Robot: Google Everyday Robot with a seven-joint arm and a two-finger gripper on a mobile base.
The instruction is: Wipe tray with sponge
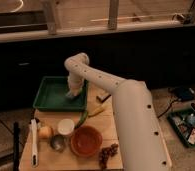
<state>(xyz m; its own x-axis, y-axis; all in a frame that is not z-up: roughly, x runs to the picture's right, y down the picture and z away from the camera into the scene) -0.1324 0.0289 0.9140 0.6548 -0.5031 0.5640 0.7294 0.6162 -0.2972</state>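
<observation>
The green tray [50, 95] sat at the far left of the wooden bench [66, 159]. The sponge could not be made out apart from the gripper [72, 93], which reached down to the tray's floor by its right wall. Whether the gripper was clenched or released could not be told. An orange bowl [86, 141] and a white cup [66, 126] stood nearer the camera.
</observation>
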